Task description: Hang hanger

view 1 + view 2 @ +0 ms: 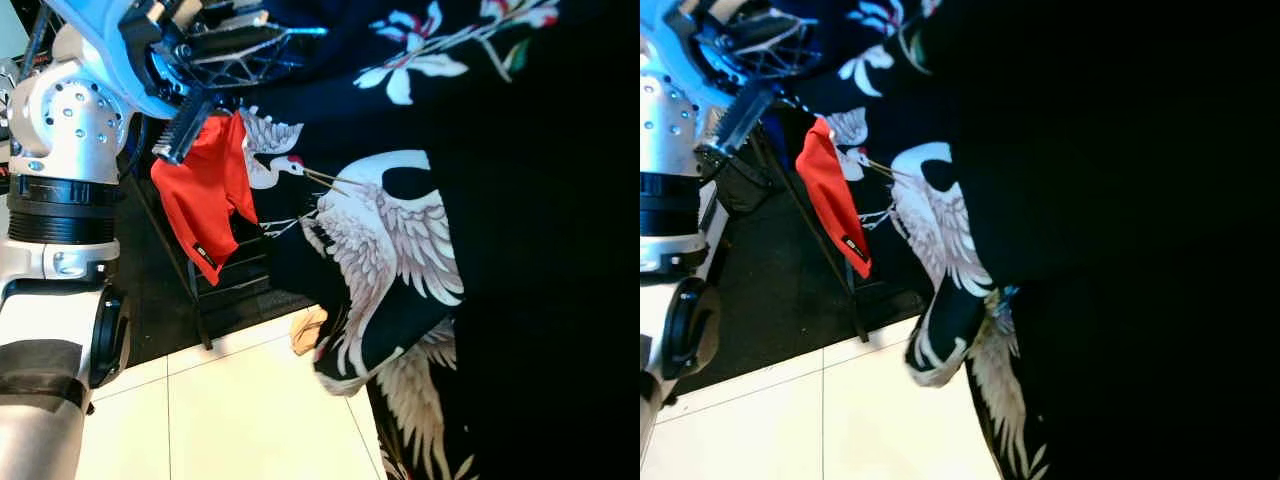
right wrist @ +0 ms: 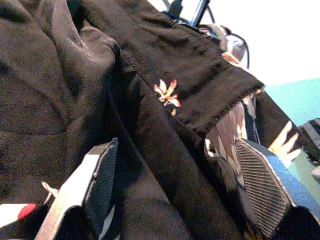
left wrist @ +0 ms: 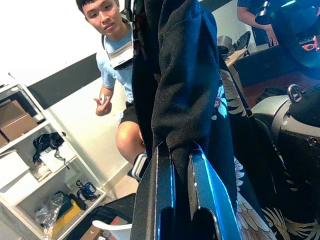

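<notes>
A white shelf unit (image 3: 30,165) holds cardboard boxes (image 3: 15,120) and gear. The left gripper (image 3: 182,200), raised, pinches a fold of the black crane-print garment (image 1: 470,200). The right gripper (image 2: 175,190) is spread wide against the same cloth. The hanger itself cannot be made out.

Black garment (image 1: 480,200) printed with white cranes; red cloth (image 1: 205,200) beside it.

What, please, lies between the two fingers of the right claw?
In the right wrist view, folds of the black crane-print garment lie between the open right claw fingers.
</notes>
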`<state>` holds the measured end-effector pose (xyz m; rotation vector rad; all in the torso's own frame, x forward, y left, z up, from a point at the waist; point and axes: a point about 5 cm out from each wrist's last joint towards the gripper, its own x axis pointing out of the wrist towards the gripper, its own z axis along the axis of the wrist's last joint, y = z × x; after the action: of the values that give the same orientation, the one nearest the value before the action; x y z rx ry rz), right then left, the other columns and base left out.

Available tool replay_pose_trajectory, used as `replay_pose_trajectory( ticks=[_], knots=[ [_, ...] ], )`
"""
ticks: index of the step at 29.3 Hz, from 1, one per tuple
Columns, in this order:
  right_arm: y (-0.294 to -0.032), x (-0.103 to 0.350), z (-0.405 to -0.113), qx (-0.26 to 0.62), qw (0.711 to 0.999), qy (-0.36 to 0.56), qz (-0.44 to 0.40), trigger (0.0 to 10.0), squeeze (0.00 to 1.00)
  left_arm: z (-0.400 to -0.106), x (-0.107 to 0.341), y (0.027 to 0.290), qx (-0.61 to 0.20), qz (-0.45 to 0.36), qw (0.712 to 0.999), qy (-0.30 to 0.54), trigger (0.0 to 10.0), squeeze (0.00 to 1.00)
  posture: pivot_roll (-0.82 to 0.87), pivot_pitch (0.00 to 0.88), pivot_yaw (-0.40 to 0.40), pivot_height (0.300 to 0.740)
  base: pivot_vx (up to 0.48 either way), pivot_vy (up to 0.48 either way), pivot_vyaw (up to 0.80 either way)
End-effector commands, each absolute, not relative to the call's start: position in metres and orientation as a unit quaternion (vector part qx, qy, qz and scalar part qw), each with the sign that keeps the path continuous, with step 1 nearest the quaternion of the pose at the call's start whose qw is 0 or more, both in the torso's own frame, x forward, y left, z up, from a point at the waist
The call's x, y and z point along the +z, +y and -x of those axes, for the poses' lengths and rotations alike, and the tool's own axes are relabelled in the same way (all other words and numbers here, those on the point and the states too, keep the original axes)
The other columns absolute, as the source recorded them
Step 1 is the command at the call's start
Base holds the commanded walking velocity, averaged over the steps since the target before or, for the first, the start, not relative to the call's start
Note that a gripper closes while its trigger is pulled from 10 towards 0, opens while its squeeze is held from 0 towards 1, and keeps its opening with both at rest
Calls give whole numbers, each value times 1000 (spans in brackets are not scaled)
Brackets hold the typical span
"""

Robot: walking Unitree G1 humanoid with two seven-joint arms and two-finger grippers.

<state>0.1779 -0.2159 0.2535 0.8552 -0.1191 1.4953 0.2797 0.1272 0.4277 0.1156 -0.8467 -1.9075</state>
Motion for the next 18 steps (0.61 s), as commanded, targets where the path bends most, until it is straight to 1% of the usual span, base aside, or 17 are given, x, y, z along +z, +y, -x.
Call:
replay_pose_trajectory(
  ticks=[1,4,5,7,8,9,13,18],
  knots=[
    [-217,254,-171,657,649,-53,-380,10000,1000,-279,427,132,-785,-41,506,-356,9843,0,-57,30,81,740,0,0,0],
    [-219,247,-163,642,651,-49,-402,10000,1000,-279,426,132,-786,-38,504,-356,9882,0,-64,30,87,740,0,0,0],
    [-217,245,-162,636,650,-50,-413,10000,416,-279,425,132,-787,-36,501,-357,9804,0,-64,29,88,740,0,0,0],
    [-217,245,-162,636,650,-50,-413,10000,416,-279,425,132,-787,-36,501,-357,9804,0,-64,29,88,740,0,0,0],
    [-215,244,-162,633,649,-58,-419,10000,0,-279,425,131,-788,-35,500,-358,9843,0,-63,29,87,740,0,0,0],
    [-215,246,-163,628,652,-76,-419,10000,0,-279,424,130,-788,-34,499,-359,9804,0,-60,29,85,740,0,0,0],
    [-215,250,-164,625,653,-98,-417,10000,0,-279,424,130,-788,-33,498,-360,9804,0,-59,29,87,740,0,0,0],
    [-210,250,-162,630,648,-96,-417,10000,0,-279,424,129,-788,-32,498,-360,9765,0,-58,30,90,740,0,0,0]
  ],
)
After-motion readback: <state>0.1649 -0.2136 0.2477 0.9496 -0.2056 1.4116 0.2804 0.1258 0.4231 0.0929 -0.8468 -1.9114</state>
